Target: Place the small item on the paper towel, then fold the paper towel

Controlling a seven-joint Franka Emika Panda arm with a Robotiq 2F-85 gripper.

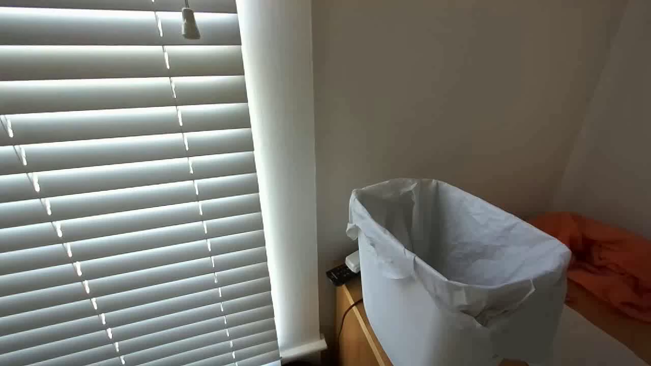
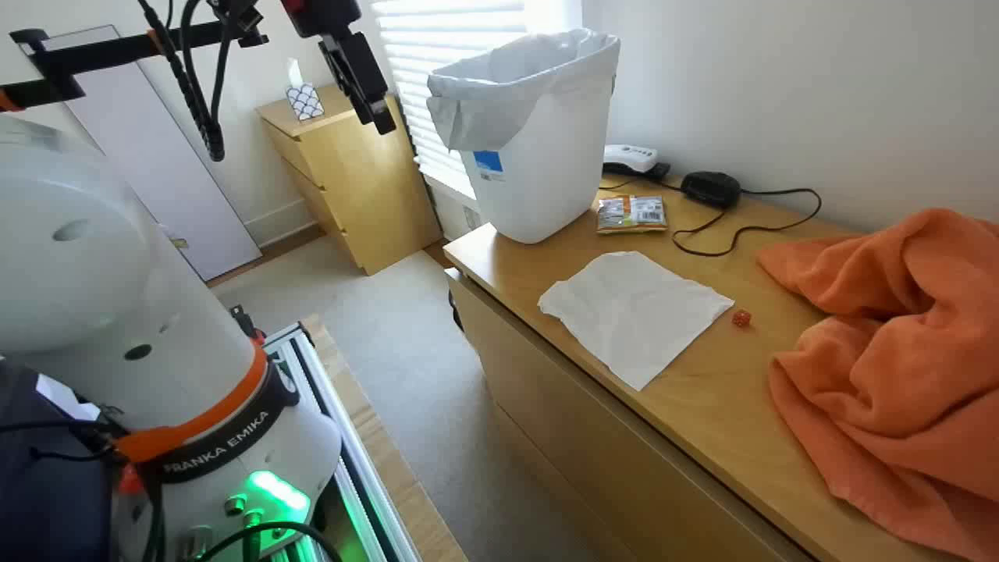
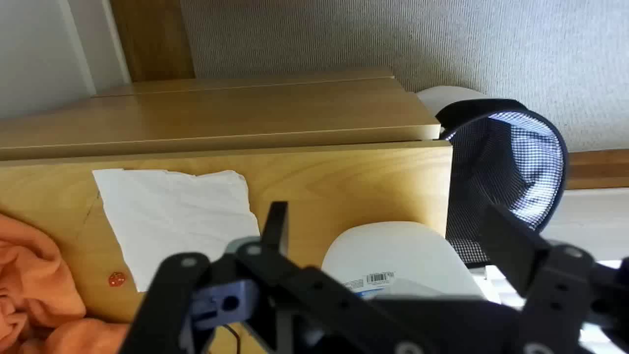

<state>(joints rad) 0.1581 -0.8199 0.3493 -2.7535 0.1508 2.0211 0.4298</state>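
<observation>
A white paper towel point(image 2: 636, 316) lies flat and unfolded on the wooden dresser top point(image 2: 702, 406); it also shows in the wrist view point(image 3: 177, 216). A small red die-like item point(image 2: 741, 318) rests on the wood just off one corner of the towel, apart from it; it also shows in the wrist view point(image 3: 117, 279). My gripper point(image 2: 380, 117) is raised in the air, on the far side of the white bin from the towel. In the wrist view my gripper point(image 3: 391, 228) has its fingers wide apart with nothing between them.
A tall lined white bin point(image 2: 538, 172) stands on the dresser's end; it also shows in an exterior view point(image 1: 457, 315). A snack packet point(image 2: 632, 214), a black adapter point(image 2: 710, 189) with cable and an orange cloth point(image 2: 897, 390) lie around the towel. A mesh basket point(image 3: 501, 167) stands beside the dresser.
</observation>
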